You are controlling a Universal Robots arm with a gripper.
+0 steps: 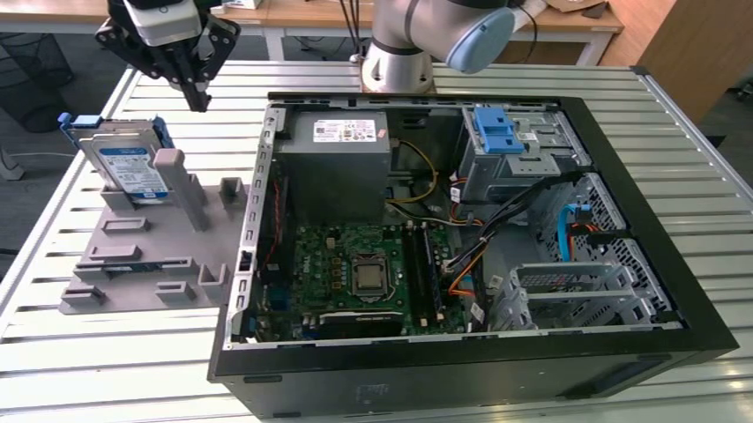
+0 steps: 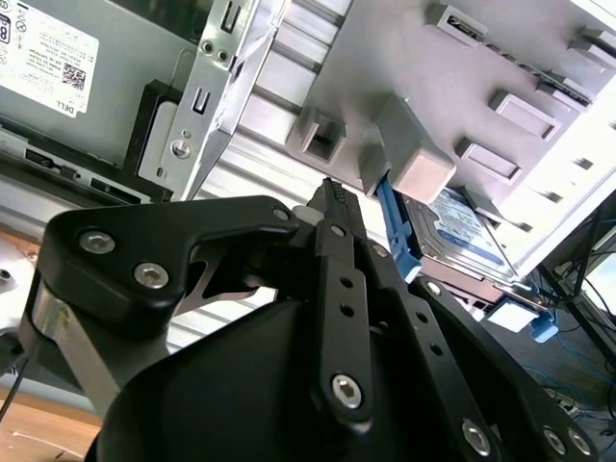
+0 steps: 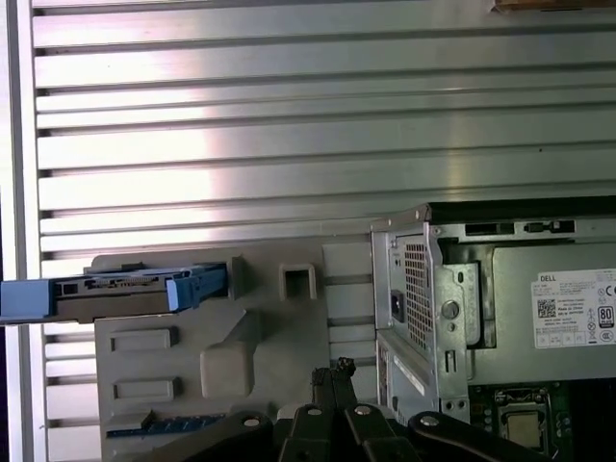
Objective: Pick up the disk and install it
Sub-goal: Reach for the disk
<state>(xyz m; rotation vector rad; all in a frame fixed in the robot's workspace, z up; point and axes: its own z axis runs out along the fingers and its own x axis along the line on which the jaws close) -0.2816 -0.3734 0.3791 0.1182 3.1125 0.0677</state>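
The disk (image 1: 127, 161), a silver-grey drive with a white-and-blue label and a blue frame, stands on edge in the grey holder (image 1: 147, 256) at the exterior view's left. In the first wrist view the disk (image 3: 125, 289) shows edge-on from above, and in the second wrist view the disk (image 2: 462, 231) lies behind a holder post. My gripper (image 1: 197, 99) hangs above the slatted table, a little beyond and to the right of the disk, between the holder and the computer case. Its fingertips (image 3: 333, 371) are shut together on nothing, as in the second wrist view (image 2: 333, 192).
An open black computer case (image 1: 471, 352) lies on the slatted metal table (image 1: 353, 79), with a grey power supply (image 1: 344, 159), a motherboard (image 1: 365, 269) and a drive cage with a blue latch (image 1: 496, 134). The arm's base (image 1: 398, 66) stands behind the case.
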